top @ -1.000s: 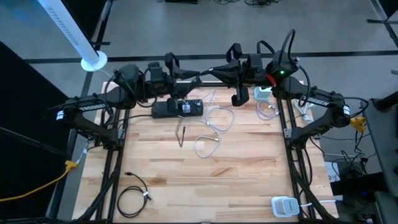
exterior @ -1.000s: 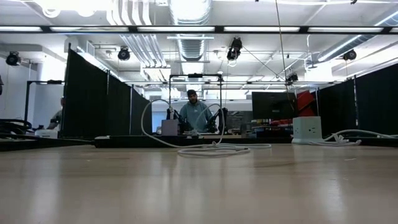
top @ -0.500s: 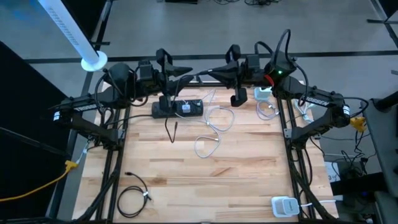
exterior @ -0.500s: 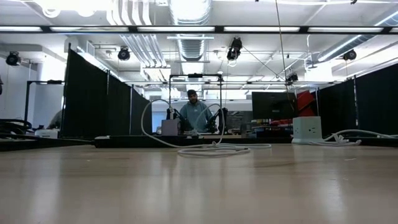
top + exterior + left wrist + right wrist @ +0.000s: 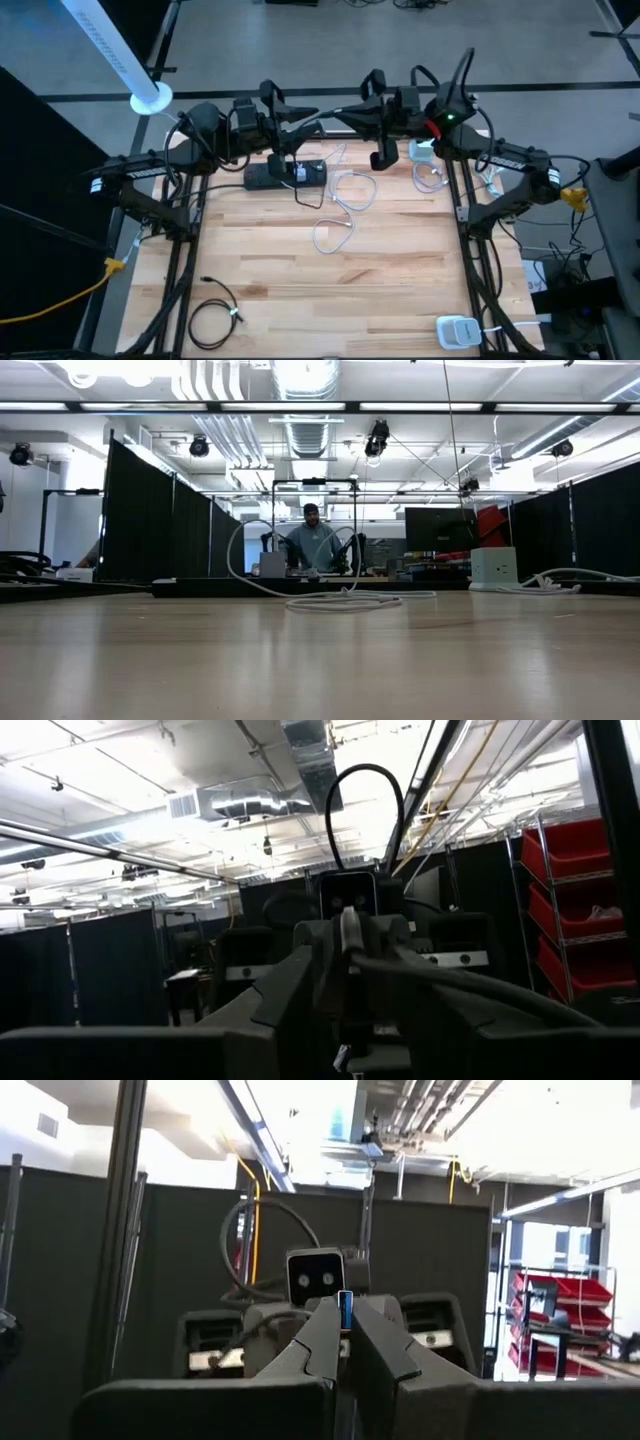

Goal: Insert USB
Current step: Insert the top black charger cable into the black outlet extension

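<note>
Left gripper (image 5: pixel 300 172), state unclear, hovers by the black power strip (image 5: pixel 285 174); right gripper (image 5: pixel 385 155) waits closed; insertion seems unfinished.

Floor: around your wooden table (image 5: pixel 330 290) you see grey floor (image 5: pixel 300 45) crossed by a dark line.
Partitions: beyond the table, you face black curtain walls (image 5: pixel 150 530) on both sides.
Ceiling: above the table, you have exposed ducts (image 5: pixel 305 395) and long strip lights (image 5: pixel 430 407).
Shelving: past the partitions, you can spot red bins (image 5: pixel 565 910) on a wire rack.
Person: beyond the table's far edge, someone (image 5: pixel 312 540) sits at a desk.
</note>
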